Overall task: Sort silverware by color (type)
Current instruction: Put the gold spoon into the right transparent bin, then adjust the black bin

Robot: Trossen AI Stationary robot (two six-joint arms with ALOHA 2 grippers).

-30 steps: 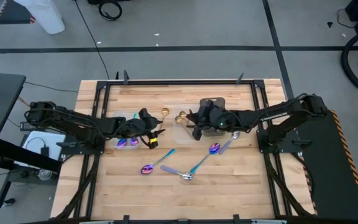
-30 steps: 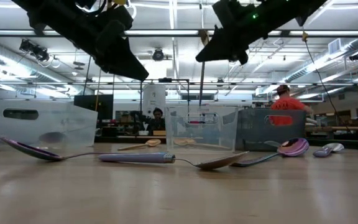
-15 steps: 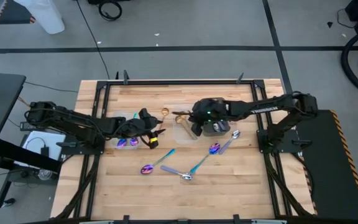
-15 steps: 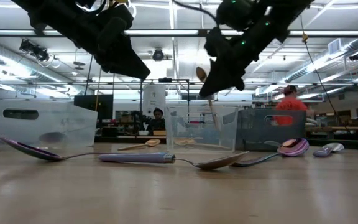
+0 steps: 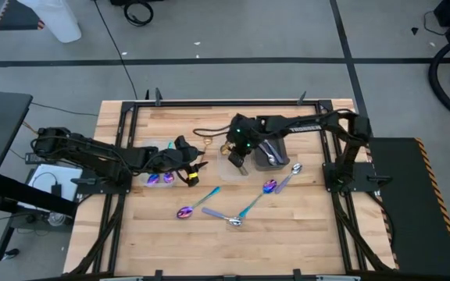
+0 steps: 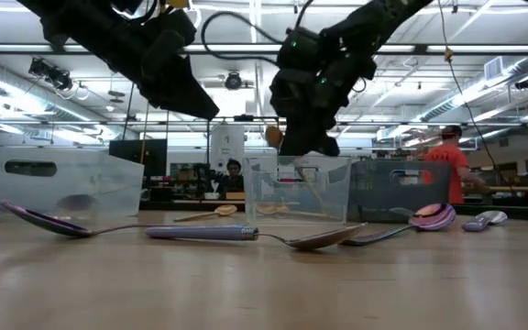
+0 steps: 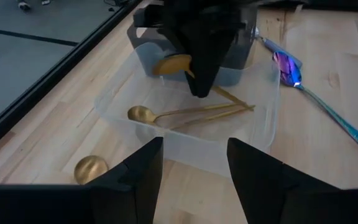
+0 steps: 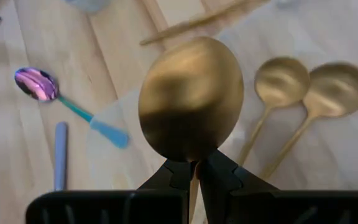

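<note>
The right gripper (image 5: 237, 154) is pinched shut on the handle of a gold spoon (image 8: 191, 98), whose bowl stands out on one side of the fingertips — the handle slants down on the other, so the spoon lies crosswise in the jaws. Just beneath it sits the clear container (image 7: 185, 134), where two gold spoons (image 8: 309, 90) already lie side by side; from the left wrist view the held spoon hangs over that container's far side, its bowl above the rim and its handle end already down in it. So the drop point lies straight below, and I judge a short descent and a release is all that is left for this piece.

The left gripper (image 5: 187, 166) waits with jaws wide and nothing in them, near the container's other side. Another gold spoon (image 7: 91, 168) lies on the table (image 5: 287, 234) just outside the wall — nearer the left arm.
</note>
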